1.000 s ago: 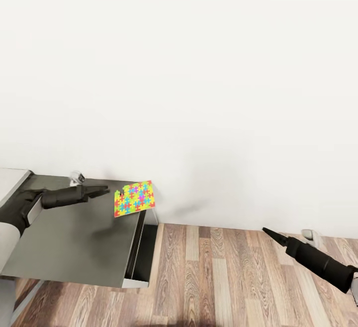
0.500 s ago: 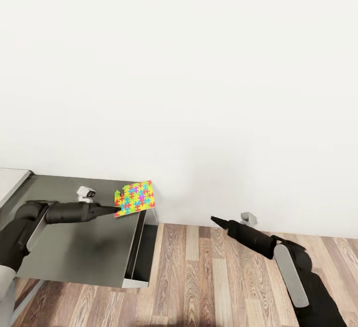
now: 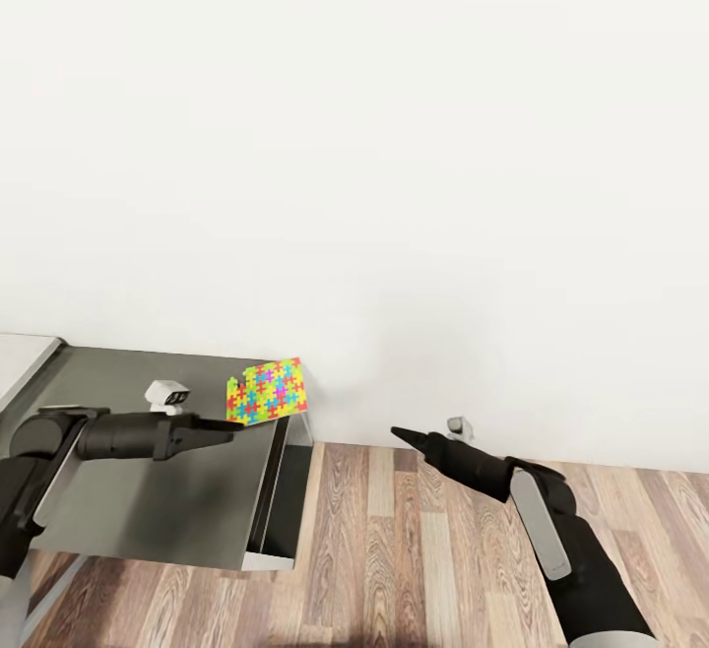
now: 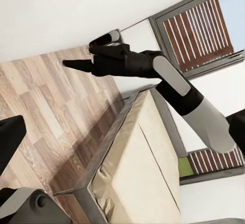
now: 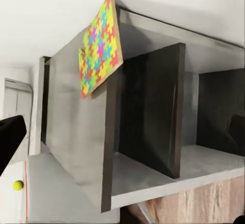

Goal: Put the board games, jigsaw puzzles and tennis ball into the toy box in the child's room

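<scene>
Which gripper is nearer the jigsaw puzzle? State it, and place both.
Left. The left gripper has its tips well short of the jigsaw puzzle over the grey table; the right gripper hangs apart over the wood floor.

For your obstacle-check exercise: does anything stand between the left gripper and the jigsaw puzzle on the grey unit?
Nothing visible does. In the head view the left gripper points at the jigsaw puzzle, its tip in line with the puzzle's lower edge but well short of it, with only bare top of the grey unit beneath. They do not touch.
</scene>
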Tool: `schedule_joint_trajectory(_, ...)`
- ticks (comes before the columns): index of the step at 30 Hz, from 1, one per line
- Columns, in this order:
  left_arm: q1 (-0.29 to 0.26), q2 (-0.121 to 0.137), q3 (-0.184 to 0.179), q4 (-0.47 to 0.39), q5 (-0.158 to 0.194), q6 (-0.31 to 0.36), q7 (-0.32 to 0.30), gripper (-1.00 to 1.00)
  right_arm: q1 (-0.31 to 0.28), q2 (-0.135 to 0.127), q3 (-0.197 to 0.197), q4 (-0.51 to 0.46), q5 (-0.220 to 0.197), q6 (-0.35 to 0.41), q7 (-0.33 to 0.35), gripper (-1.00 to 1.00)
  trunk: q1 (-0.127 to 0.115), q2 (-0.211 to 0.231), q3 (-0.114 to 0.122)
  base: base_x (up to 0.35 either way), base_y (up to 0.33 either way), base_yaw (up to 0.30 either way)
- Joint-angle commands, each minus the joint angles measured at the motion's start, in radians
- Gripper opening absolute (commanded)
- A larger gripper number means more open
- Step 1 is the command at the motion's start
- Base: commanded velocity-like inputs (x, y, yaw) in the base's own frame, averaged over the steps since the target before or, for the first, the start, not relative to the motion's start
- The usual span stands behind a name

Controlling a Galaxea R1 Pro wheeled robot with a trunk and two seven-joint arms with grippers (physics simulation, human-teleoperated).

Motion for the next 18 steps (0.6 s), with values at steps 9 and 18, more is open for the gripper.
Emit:
schedule_joint_trajectory(9, 0.002, -0.002, -0.001, -0.006, 0.006, 0.015, -0.004, 1.0, -0.001, 0.003, -0.003, 0.003, 0.001, 0.004, 0.056, 1.0, 0.008, -0.016, -0.008, 0.0, 0.0, 0.0)
schedule_joint_trajectory(18, 0.021, -0.014, 0.0, -0.045, 0.007, 0.025, -0.004, 1.0, -0.001, 0.004, -0.004, 0.003, 0.0, 0.003, 0.056, 1.0, 0.043, -0.079, -0.036, 0.0, 0.0, 0.0)
